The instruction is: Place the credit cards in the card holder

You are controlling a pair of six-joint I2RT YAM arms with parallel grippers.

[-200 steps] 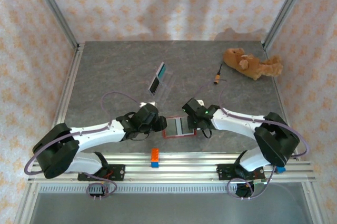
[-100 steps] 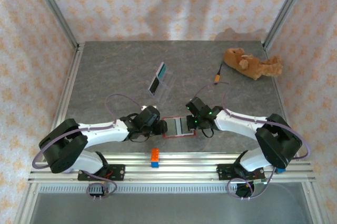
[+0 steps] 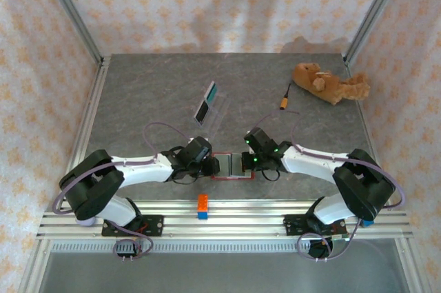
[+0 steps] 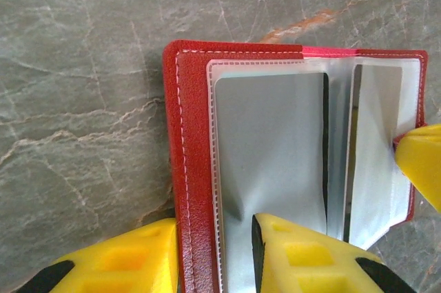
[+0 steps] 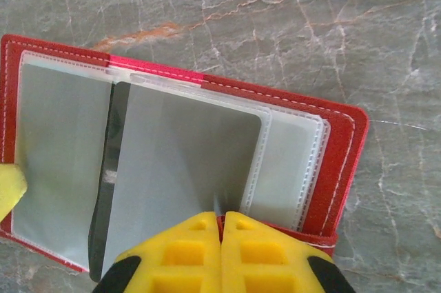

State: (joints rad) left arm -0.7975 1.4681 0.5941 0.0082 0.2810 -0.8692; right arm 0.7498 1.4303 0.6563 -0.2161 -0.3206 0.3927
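The red card holder lies open on the table between my two grippers, its pale plastic sleeves facing up. My left gripper stands astride its left edge. One finger is on the table outside the red cover, the other presses on a sleeve, and the jaws are apart. My right gripper is shut, pinching the holder's near edge with a sleeve creased up into it. A dark strip shows between the sleeves. The credit cards, teal and black-white, rest in a clear tray farther back.
A brown plush toy lies at the back right, with a small orange-handled screwdriver near it. An orange and blue brick sits on the front rail. Metal frame posts flank the table.
My left gripper came down onto the holder's left edge and its jaws narrowed. My right gripper shifted slightly left over the holder's right half and shut.
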